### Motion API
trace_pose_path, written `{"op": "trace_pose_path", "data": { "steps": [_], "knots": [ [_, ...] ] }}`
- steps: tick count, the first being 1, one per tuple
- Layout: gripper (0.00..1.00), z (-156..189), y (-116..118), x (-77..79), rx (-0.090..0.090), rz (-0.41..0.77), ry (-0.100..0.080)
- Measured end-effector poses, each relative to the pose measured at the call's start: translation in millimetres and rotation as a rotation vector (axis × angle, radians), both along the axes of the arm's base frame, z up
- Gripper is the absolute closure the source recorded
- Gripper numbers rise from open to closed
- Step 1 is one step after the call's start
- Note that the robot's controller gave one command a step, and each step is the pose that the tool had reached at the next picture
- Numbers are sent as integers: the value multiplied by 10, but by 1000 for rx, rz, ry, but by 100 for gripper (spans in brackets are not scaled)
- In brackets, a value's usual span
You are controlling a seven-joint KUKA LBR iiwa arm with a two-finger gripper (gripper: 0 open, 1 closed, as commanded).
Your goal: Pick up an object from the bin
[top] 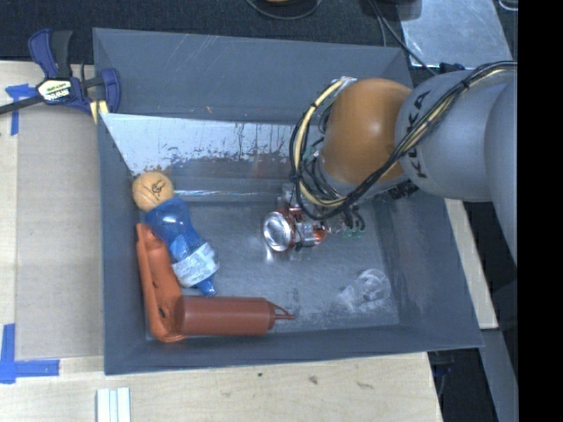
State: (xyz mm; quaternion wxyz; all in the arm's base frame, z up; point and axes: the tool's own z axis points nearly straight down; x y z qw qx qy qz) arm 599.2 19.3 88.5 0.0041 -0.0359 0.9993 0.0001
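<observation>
My gripper (305, 228) is low over the middle of the bin floor, under the arm's wrist. A shiny round silver piece (276, 231) shows right at its left side; I cannot tell whether it is a loose thing or part of the gripper. A crumpled clear plastic piece (366, 290) lies on the floor below and to the right of the gripper, apart from it.
Along the bin's left side lies a blue bottle (182, 240) with a round tan ball at its upper end. An orange plastic tool (155, 281) lies beside it. A red-brown cartridge (225, 316) with a pointed nozzle rests along the front wall. The arm covers the back right.
</observation>
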Motion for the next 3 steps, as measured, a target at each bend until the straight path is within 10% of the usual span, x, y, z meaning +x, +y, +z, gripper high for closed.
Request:
{"op": "trace_pose_path", "data": {
  "steps": [1, 3],
  "knots": [
    [100, 0, 0, 0, 0, 0, 0],
    [100, 1402, -37, -31, 0, -14, -7]
  ]
}}
